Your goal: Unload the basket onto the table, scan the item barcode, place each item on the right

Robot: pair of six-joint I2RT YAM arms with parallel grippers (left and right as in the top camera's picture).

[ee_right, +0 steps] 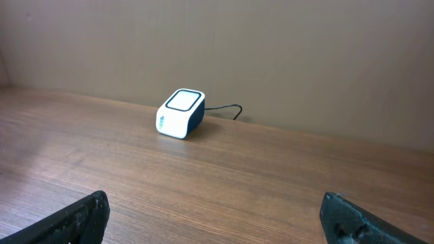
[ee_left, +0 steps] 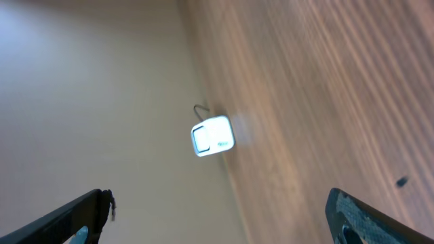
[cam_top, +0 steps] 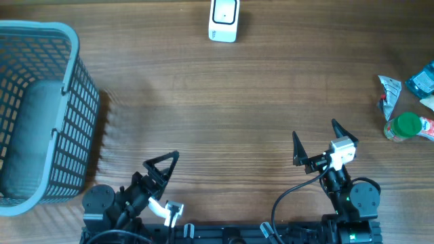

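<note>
While both arms are held above the near edge of the desk [cam_top: 224,102], I see the left gripper [cam_top: 163,160] with its jaws spread wide and nothing between them, and the right gripper [cam_top: 313,129] equally wide and equally empty. The barcode scanner [cam_top: 223,20], a small white box with a dark-framed window on its upper face, stands at the far edge of the desk, roughly midway along it and well apart from both grippers. In the right wrist view it sits close to the wall, with a thin dark cable [ee_right: 227,108] running off behind it; the left wrist view shows it too, between the spread fingers and far ahead of them. The things to be scanned lie in a small cluster at the right edge of the desk: a bottle with a green cap [cam_top: 407,125] standing upright, a silvery packet [cam_top: 388,91] just beside it, and a blue packet [cam_top: 423,78] partly cut off by the frame. I cannot read any barcode on them. A grey mesh basket [cam_top: 81,102] stands at the left edge, near the left arm.
</note>
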